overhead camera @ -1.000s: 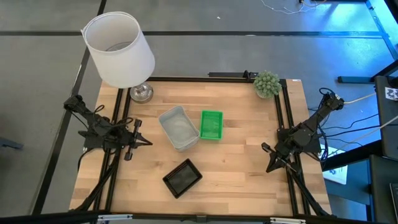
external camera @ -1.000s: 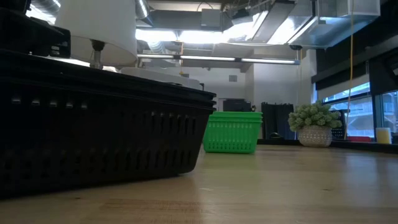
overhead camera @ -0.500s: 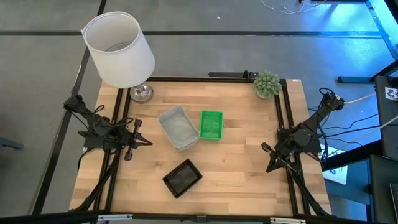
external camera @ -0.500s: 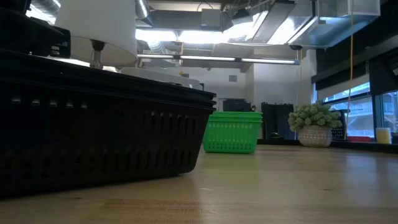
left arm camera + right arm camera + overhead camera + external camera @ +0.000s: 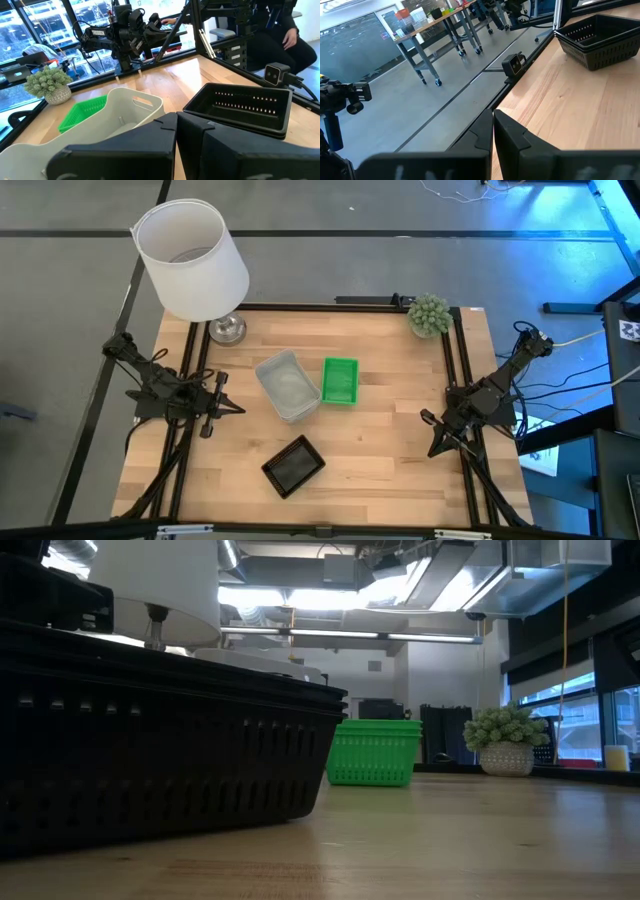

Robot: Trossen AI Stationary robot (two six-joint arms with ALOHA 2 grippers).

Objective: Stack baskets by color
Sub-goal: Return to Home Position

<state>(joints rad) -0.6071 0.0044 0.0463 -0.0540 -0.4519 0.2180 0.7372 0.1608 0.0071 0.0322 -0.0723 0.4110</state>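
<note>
Three groups of baskets rest with their bottoms on the wooden table (image 5: 400, 470). The grey-white basket (image 5: 288, 385) lies in the middle, and the green basket (image 5: 340, 381) sits close on its right. The black basket (image 5: 294, 465) is nearer the front edge; its rims (image 5: 600, 35) look nested. My left gripper (image 5: 233, 408) hovers shut at the table's left side, pointing toward the baskets, with its fingers (image 5: 150, 145) shut on nothing. My right gripper (image 5: 431, 446) hovers shut at the right side; its fingers (image 5: 512, 137) also have nothing between them.
A white lamp (image 5: 192, 260) stands at the far left corner. A small green plant (image 5: 429, 314) sits in a pot at the far right corner. A small camera (image 5: 514, 63) is fixed at the table's front edge. A person (image 5: 285, 25) sits beyond the table. Bare wood lies between the baskets and each gripper.
</note>
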